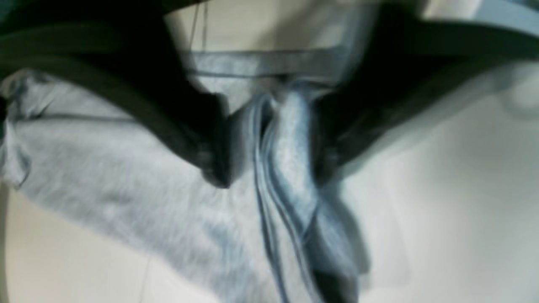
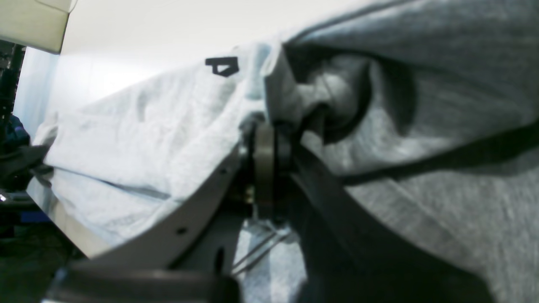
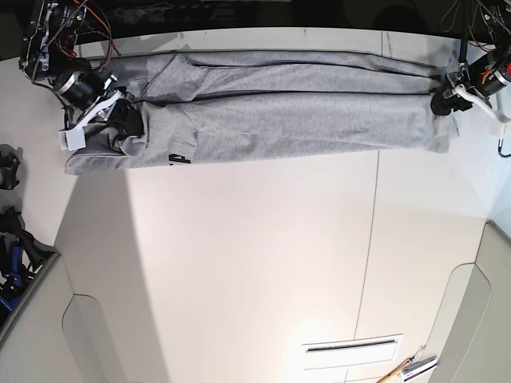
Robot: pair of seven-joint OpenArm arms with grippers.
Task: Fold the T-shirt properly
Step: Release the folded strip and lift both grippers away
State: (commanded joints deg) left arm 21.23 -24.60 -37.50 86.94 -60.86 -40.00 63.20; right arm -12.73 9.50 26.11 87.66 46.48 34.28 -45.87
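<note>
T-shirt (image 3: 279, 104) stretched between both hands, each pinching an end

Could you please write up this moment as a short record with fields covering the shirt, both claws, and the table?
shirt: grey T-shirt folded into a long band, stretched across the far side of the table
lettering: a bit of black print shows near the right claw's end
left claw: shut on bunched shirt fabric
right claw: at the other end, fabric bunched around it; grip not clear
table: pale, near part bare
tools: at the near edge
</note>
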